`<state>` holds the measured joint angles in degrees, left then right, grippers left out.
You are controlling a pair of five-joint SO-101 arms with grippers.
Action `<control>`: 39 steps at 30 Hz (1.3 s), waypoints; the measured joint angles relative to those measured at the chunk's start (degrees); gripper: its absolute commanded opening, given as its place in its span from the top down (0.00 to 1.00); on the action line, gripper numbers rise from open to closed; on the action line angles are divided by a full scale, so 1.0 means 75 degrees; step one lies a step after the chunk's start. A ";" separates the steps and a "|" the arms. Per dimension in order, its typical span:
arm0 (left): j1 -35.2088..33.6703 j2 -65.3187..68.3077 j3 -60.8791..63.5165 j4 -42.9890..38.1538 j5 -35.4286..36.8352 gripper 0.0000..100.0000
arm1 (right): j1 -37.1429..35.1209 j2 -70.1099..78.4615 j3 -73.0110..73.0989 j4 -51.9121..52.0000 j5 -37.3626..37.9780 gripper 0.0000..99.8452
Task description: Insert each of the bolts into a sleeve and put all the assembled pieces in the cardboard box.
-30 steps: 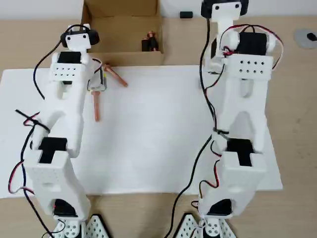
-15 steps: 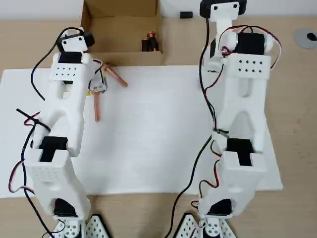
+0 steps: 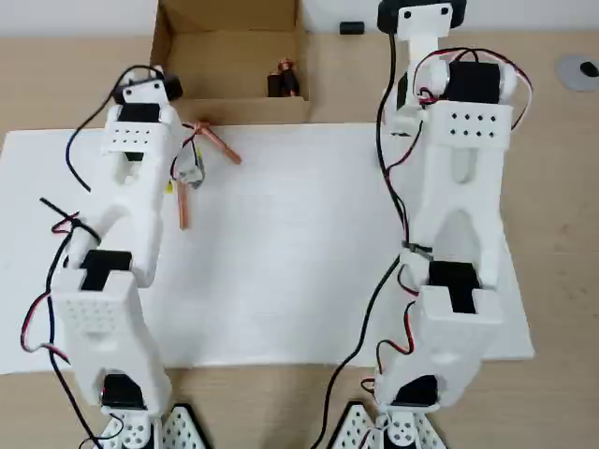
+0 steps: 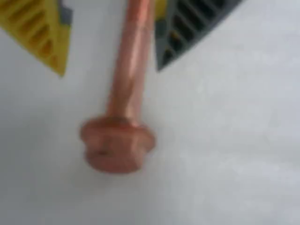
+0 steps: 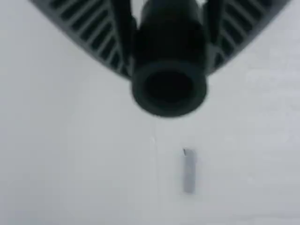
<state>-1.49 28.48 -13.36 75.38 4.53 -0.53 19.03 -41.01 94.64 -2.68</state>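
Note:
A copper bolt [image 3: 183, 208] lies on the white sheet [image 3: 281, 253]; its flanged head [image 4: 117, 145] is close up in the left wrist view. My left gripper [image 3: 188, 174] [image 4: 110, 61] is open and straddles the bolt's shaft, with the yellow finger [image 4: 42, 33] standing clear of it. A second copper bolt [image 3: 221, 143] lies just past it, near the cardboard box [image 3: 178, 65]. Two assembled pieces rest inside the box. My right gripper [image 5: 168, 47] is shut on a black sleeve [image 5: 168, 86], whose open end faces the camera, above the sheet.
The right arm [image 3: 459, 159] stretches over the sheet's right side. A small black object [image 3: 351, 28] and a grey disc [image 3: 576, 70] lie on the wooden table beyond. A short grey mark [image 5: 188, 171] shows on the sheet below the sleeve.
My left arm has shifted a little and brought its gripper down around the bolt on the sheet. The right arm has not moved.

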 measured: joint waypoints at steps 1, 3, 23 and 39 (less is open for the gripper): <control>-0.0023 0.0129 0.0000 -0.0012 -0.0012 0.86 | 0.0000 0.0000 0.0000 0.0000 0.0000 0.99; -0.0059 0.0281 0.0000 -0.0023 0.0000 0.86 | 0.0000 0.0000 0.0000 0.0000 0.0000 0.99; -0.0129 0.0785 -0.1688 -0.0023 -0.0141 0.86 | 0.0000 0.0000 0.0000 0.0000 0.0000 0.99; -0.0129 0.1184 -0.1653 0.0363 -0.0340 0.86 | 0.0000 0.0000 0.0000 0.0000 0.0000 0.99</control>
<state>-2.46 37.36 -25.76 78.11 1.98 -0.53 19.03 -41.01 94.64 -2.68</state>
